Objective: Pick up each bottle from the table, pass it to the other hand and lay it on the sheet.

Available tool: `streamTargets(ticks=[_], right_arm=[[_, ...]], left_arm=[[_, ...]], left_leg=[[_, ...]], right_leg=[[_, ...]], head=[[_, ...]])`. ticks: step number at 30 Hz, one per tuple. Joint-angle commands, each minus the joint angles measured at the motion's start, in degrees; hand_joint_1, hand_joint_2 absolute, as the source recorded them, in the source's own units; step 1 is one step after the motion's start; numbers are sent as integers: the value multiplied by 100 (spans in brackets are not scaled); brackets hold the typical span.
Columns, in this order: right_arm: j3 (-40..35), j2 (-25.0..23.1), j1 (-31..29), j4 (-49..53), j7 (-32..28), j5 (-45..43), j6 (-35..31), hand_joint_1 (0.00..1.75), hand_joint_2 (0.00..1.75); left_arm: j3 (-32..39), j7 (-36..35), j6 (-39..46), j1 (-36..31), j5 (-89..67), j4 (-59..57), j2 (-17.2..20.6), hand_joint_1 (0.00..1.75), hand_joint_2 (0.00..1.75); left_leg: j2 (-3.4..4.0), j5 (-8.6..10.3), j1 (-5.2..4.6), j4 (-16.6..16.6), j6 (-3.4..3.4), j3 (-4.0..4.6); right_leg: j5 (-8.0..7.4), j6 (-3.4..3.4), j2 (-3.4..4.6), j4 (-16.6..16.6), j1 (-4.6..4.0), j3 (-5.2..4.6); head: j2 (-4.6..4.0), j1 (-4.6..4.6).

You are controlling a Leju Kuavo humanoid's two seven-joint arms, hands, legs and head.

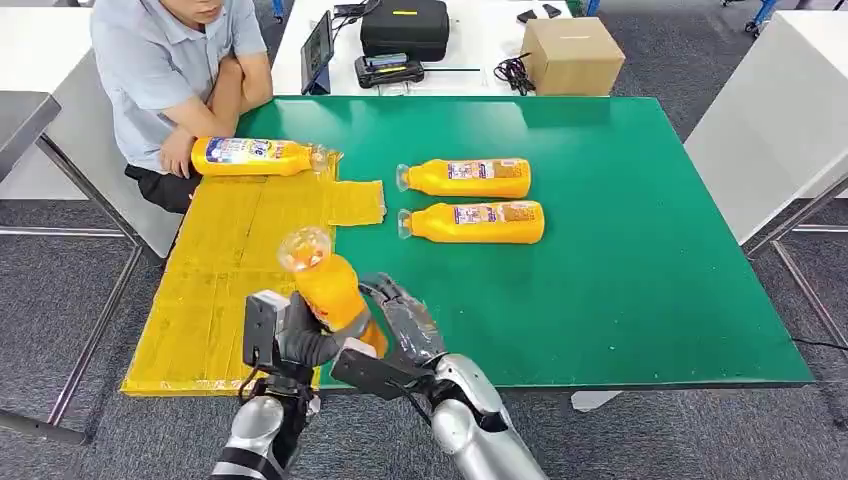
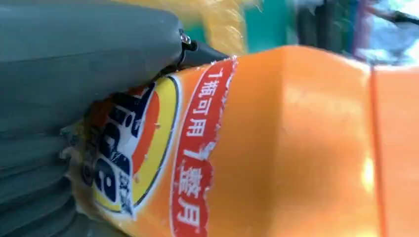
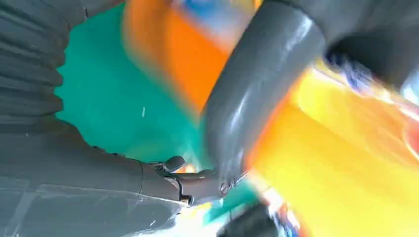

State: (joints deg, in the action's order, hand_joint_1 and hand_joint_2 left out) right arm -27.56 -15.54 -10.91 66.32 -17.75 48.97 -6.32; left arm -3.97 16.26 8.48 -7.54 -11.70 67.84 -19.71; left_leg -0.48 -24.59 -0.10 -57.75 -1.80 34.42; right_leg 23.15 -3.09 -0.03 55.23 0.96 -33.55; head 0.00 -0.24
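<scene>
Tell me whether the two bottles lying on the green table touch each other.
Apart. The head view shows a strip of green table between the far bottle and the near bottle.

Green-topped table (image 1: 640, 280) on grey carpet (image 1: 60, 300), with white tables around it.

Beyond the green table's far edge stood a white table (image 1: 480, 60) that carried a black case (image 1: 404, 27), a cardboard box (image 1: 572, 55), a tablet (image 1: 317, 52) and a coil of black cable (image 1: 514, 72). A person in a light blue shirt (image 1: 165, 60) sat at its far left corner. Another white table (image 1: 770, 120) stood to its right.
</scene>
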Motion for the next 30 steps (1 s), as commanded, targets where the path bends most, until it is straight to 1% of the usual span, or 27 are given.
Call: streamTargets(ticks=[1,5,8,10,11,12,14,16,19,20,21,22,25,26,27,30], right_arm=[[33,192,-29,367,69,164,-46,0,175],[32,190,-13,355,68,162,-47,0,175],[20,198,-32,335,65,204,-59,0,175],[-18,223,-53,389,173,640,-345,0,175],[-37,231,-31,507,284,952,-471,0,175],[-36,234,-16,581,344,1097,-508,0,175],[-1,221,14,750,421,1287,-549,0,175],[26,225,50,879,422,1355,-536,0,175],[89,226,92,929,403,1229,-438,0,175],[125,228,109,915,392,1190,-422,0,175],[178,211,139,913,368,1113,-399,0,175],[241,206,214,950,359,1093,-397,0,175],[348,203,334,1024,248,936,-359,0,175],[404,188,366,1020,190,858,-343,0,175],[436,182,375,1005,152,784,-313,0,175],[520,173,423,964,29,644,-271,0,175]], left_arm=[[689,-94,-39,-347,-144,-169,-27,175,175],[678,-92,-34,-331,-139,-177,-27,175,175],[637,-88,-32,-330,-154,-177,-29,175,175],[806,-108,261,-423,-592,-153,0,175,175],[988,-141,293,-480,-825,-74,10,175,175],[1106,-174,333,-507,-985,-12,31,175,175],[1476,-237,213,-555,-1034,126,-4,175,175],[1641,-177,90,-536,-1156,246,-29,175,175],[1514,-145,24,-453,-1093,387,-29,175,175],[1407,-114,15,-408,-1089,469,-29,175,175],[1204,-1,219,-348,-1585,589,24,175,175],[1067,-40,378,-288,-2342,806,-29,175,175],[756,-366,528,-258,-3965,1108,36,166,175],[613,-672,595,-308,-4957,1150,116,169,175],[582,-753,583,-332,-5230,1143,143,175,175],[564,-998,682,-423,-6316,1100,226,175,175]], left_leg=[[-6,-6,8,-3,11,-15],[-1,-1,4,1,6,-8],[-5,-7,7,-2,10,-18],[-5,-4,6,-1,9,-12],[-3,0,4,1,6,-3],[-1,-4,6,-1,10,-11],[-1,-6,9,-5,13,-13],[5,-1,6,-1,8,-2],[4,-10,11,-4,13,-19],[-3,-5,8,-2,10,-11],[-5,-4,10,-3,8,-9],[-3,-9,9,-3,9,-18],[-10,-9,9,-6,8,-11],[-11,-5,8,-3,7,-6],[-12,0,5,-1,6,-1],[-9,-4,6,1,10,-13]], right_leg=[[8,15,-10,0,-9,19],[3,7,-2,-2,-3,10],[10,12,-8,-1,-7,23],[7,11,-6,-1,-6,17],[2,7,-3,-1,-4,7],[6,12,-2,1,-7,14],[8,16,-3,5,-9,16],[0,9,4,-1,-6,5],[10,16,-1,2,-11,21],[8,11,-6,1,-8,14],[7,10,-8,0,-10,14],[11,12,-6,-1,-9,23],[12,10,-12,1,-8,21],[9,9,-12,1,-7,15],[5,7,-12,0,-4,9],[8,14,-9,-1,-6,22]], head=[[0,2],[0,2],[0,2],[0,2],[0,2],[0,2],[0,2],[0,2],[0,2],[0,0],[0,2],[0,0],[0,2],[0,0],[0,2],[0,2]])
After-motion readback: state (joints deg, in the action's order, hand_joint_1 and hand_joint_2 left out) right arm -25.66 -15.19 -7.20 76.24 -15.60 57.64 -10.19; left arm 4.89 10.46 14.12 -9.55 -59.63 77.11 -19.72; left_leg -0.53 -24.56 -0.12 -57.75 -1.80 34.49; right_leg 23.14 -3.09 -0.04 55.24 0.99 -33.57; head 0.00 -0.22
